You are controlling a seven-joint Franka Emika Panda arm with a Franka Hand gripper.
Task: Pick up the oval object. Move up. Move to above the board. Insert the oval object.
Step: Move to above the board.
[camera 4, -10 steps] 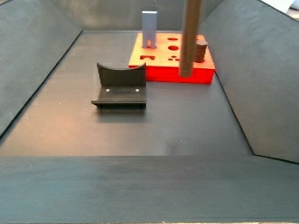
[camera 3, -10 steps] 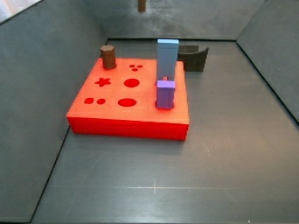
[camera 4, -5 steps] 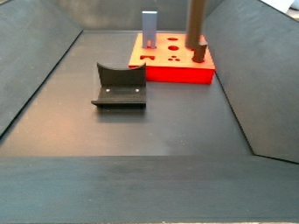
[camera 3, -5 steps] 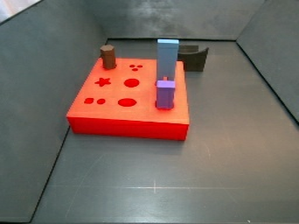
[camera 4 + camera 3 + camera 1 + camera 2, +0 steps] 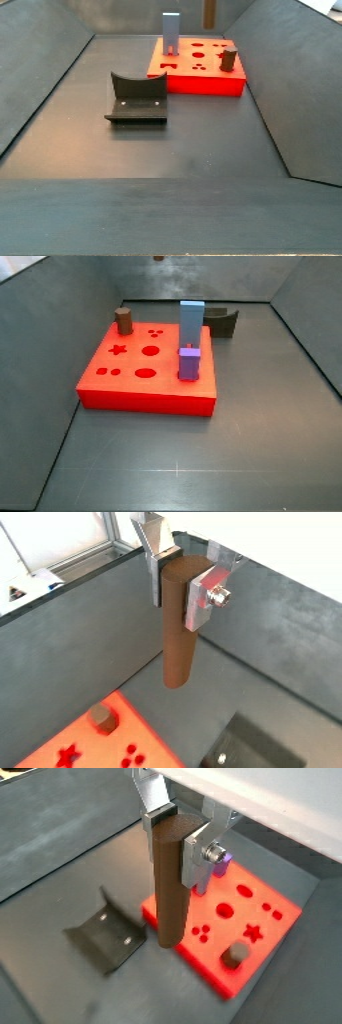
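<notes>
Grey enclosure floor below — gripper (image 5: pixel 181 584) high up, silver fingers (image 5: pixel 203 852) clamped on tall dark-brown oval peg (image 5: pixel 168 883) — hanging over flat red board (image 5: pixel 254 920).

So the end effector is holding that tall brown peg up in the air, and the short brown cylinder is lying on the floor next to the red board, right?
Not quite. The end effector does hold the oval object in the air, but the short brown cylinder stands upright on the board, at a back corner, not on the floor. A side view shows this.
</notes>
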